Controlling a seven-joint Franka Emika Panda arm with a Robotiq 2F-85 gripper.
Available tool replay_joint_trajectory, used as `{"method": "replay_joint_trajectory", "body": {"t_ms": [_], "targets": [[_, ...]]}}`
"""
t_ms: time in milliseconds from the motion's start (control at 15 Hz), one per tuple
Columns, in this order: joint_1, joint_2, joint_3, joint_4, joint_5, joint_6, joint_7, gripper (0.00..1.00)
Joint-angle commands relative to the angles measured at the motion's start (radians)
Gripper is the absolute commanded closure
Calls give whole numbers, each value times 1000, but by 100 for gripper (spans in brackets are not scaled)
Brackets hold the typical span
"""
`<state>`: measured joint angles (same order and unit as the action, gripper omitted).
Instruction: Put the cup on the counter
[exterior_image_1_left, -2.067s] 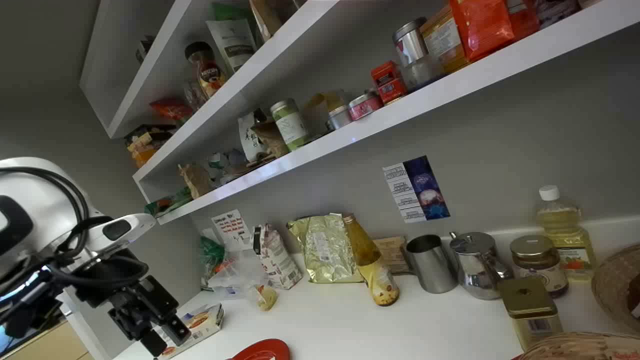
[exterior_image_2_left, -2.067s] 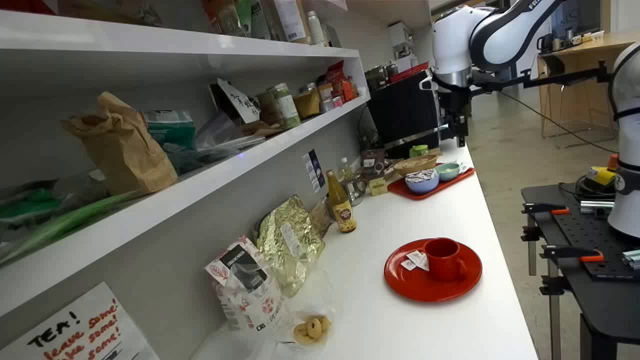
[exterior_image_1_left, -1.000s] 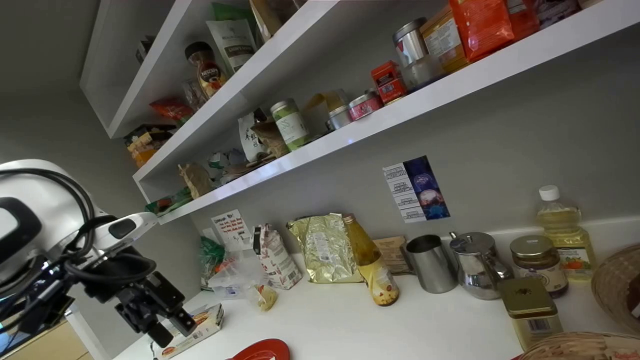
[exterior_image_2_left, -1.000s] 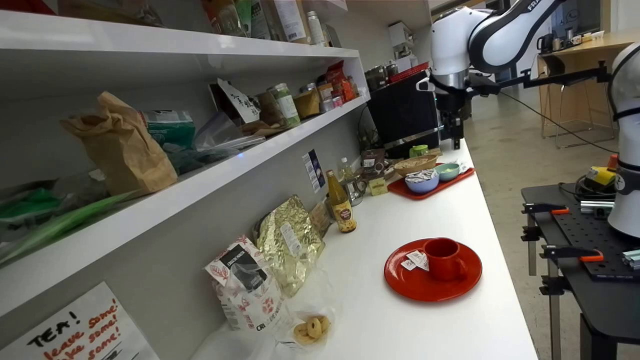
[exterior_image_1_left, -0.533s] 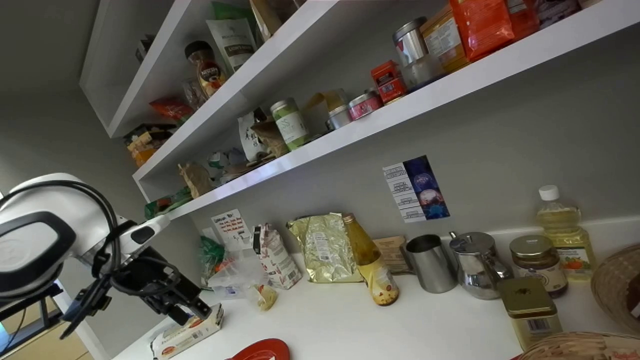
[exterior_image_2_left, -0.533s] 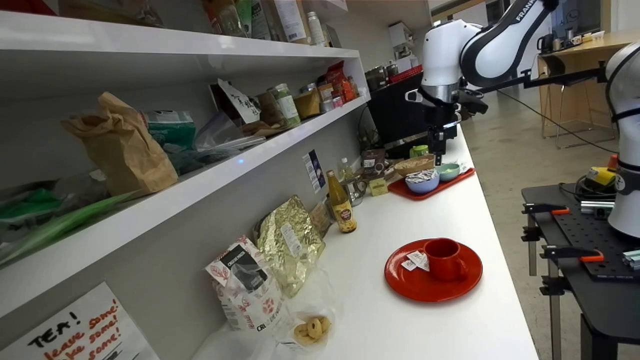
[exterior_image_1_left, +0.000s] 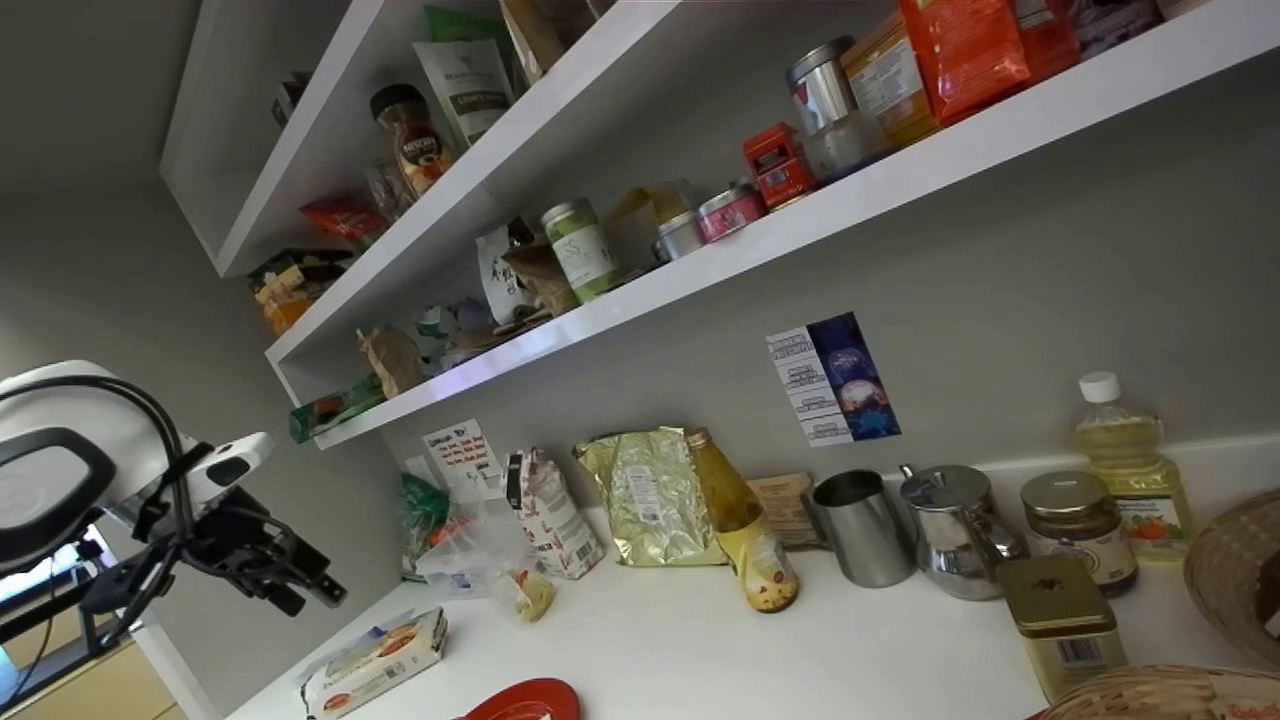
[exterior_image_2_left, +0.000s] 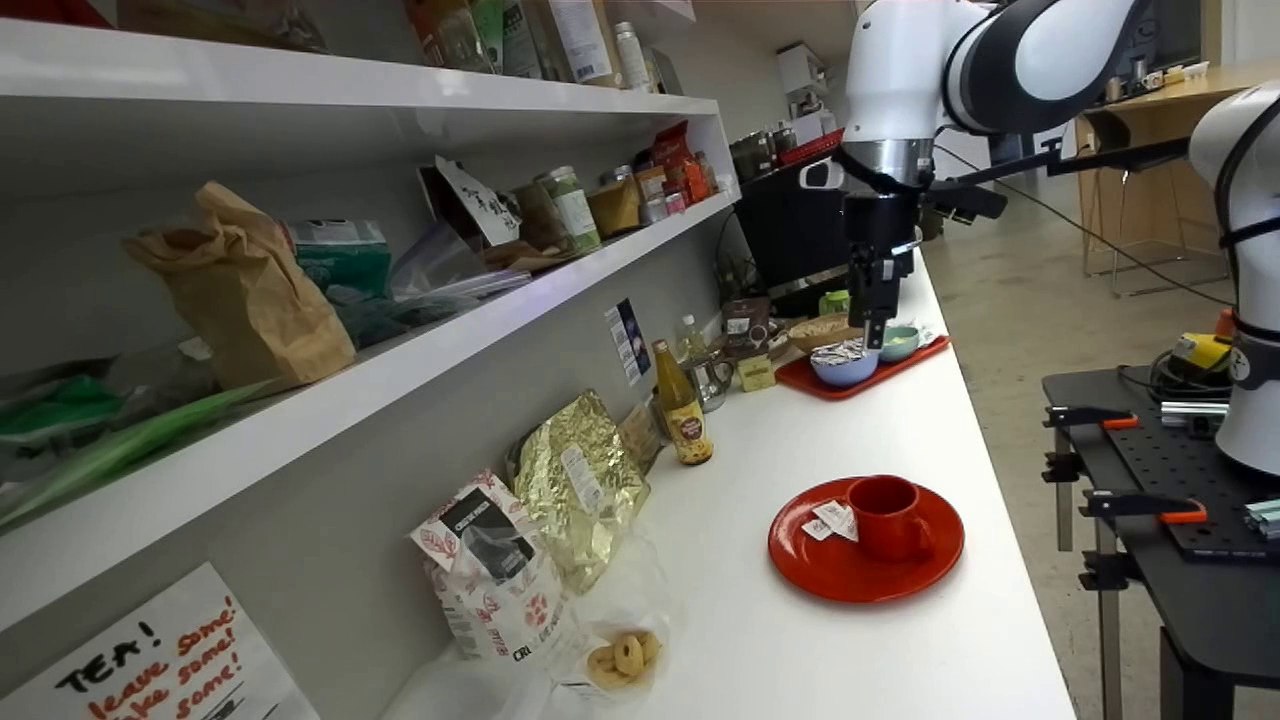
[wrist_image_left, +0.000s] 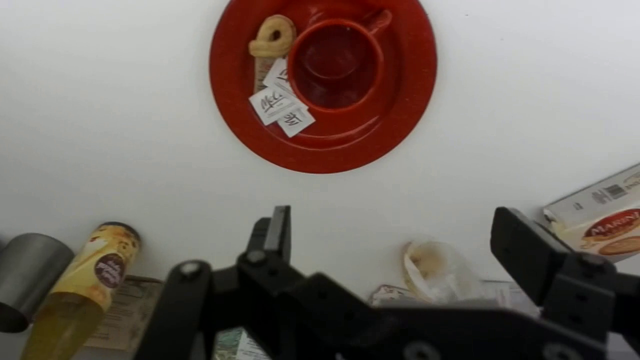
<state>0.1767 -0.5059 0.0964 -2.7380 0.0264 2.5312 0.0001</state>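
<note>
The red cup (exterior_image_2_left: 886, 515) stands upright on a red plate (exterior_image_2_left: 810, 580) on the white counter (exterior_image_2_left: 780, 660). The wrist view shows the cup (wrist_image_left: 334, 67) from above, its inside empty and its handle at the upper right. The plate (wrist_image_left: 320, 162) there also bears small white packets and a cookie. My gripper (wrist_image_left: 391, 212) is open, with nothing between its fingers. It hangs above the counter, apart from the cup. In the exterior views the gripper (exterior_image_1_left: 310, 596) (exterior_image_2_left: 873, 335) is in the air. The cup is out of view in an exterior view where only the plate's edge (exterior_image_1_left: 525, 700) shows.
A yellow bottle (exterior_image_2_left: 683, 405), a gold bag (exterior_image_2_left: 580, 490) and a flour bag (exterior_image_2_left: 500, 570) stand along the wall. A red tray (exterior_image_2_left: 820, 385) with bowls lies at the far end. White shelves (exterior_image_2_left: 400, 390) overhang the counter's back. A box (exterior_image_1_left: 380, 665) lies on the counter.
The arm has moved along the counter, nearer the plate; in one exterior view my gripper comes closer and lower, in another it swung right, then back left. Cup and plate have not moved.
</note>
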Motion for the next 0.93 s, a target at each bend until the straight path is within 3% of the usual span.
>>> {"method": "replay_joint_trajectory", "body": {"t_ms": [0, 533, 867], "targets": [[7, 1, 10, 1, 8, -3, -1, 0], [-6, 1, 7, 1, 6, -3, -1, 0], [24, 69, 15, -7, 47, 16, 7, 0]]}}
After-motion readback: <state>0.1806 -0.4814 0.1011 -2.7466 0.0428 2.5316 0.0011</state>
